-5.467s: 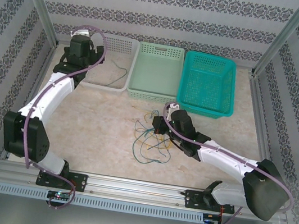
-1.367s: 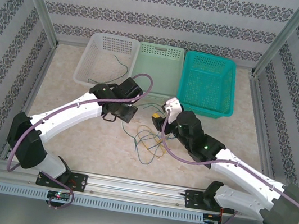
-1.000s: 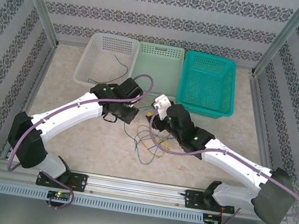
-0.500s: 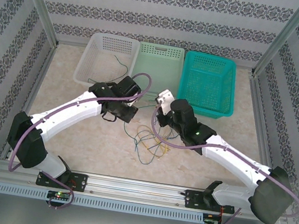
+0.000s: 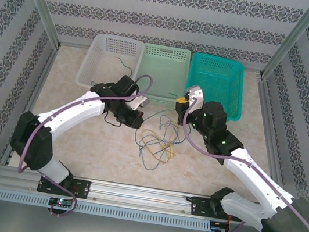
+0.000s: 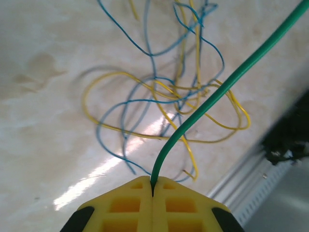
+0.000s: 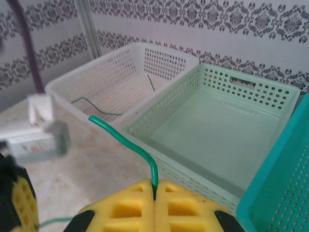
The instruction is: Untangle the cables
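Item: green cable (image 6: 227, 83), one length, pinched in two places. We record the left gripper (image 6: 152, 186) closed tight on it, pads meeting, the cable running out of the seam and off to the right. The right gripper (image 7: 154, 188) is likewise closed on it, with a short curved tail standing above its pads. From above, the left gripper sits left of centre over the counter (image 5: 91, 141). The right gripper sits at the near edge of the green basket (image 5: 165, 50) and teal basket (image 5: 219, 60), apparently raised. Remaining stock: the tangle (image 5: 156, 143) of yellow and blue cables, on the counter near of both grippers, its loops crossing one another. In the left wrist view the green cable passes over the tangle; we cannot tell whether it threads through any loop. A second green cable (image 5: 124, 64) lies in the white basket (image 5: 92, 62), far left. Step in hand, as we judge it: drawing the green cable clear of the tangle. Handling notes: we would part the grippers slowly and upward, so the span lifts off the loops rather than dragging them. We would watch the tangle for any stirring, which would mean a snag. Both grips need to be firm, the cable being thin and likely slick. We would release only once the whole span hangs free over a basket.
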### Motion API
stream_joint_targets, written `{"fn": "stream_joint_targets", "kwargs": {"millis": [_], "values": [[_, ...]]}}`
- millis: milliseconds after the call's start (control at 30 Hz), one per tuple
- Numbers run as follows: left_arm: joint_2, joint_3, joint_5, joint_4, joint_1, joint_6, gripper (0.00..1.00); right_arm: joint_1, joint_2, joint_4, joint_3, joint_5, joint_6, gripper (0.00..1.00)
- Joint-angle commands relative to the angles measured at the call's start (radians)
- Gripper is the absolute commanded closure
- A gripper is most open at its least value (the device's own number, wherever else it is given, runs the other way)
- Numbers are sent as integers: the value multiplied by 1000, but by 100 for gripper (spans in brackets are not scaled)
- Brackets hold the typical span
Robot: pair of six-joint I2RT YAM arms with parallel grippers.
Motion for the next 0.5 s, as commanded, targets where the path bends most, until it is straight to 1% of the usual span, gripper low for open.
{"fn": "stream_joint_targets", "kwargs": {"millis": [0, 133, 267, 367, 400, 467], "values": [[45, -16, 184, 7, 18, 44, 100, -57, -62, 88, -38, -40, 96, 100], [41, -22, 231, 33, 20, 46, 100, -138, -122, 141, -88, -26, 224, 100], [29, -20, 261, 52, 20, 45, 100, -155, -150, 181, -121, 29, 323, 100], [26, -17, 259, 52, 21, 41, 100, -157, -137, 230, -135, 25, 387, 100], [26, -14, 249, 48, 21, 39, 100, -157, -125, 234, -130, 19, 399, 97], [23, -5, 212, 39, 21, 30, 100, -150, -100, 205, -101, 20, 394, 76]]}}
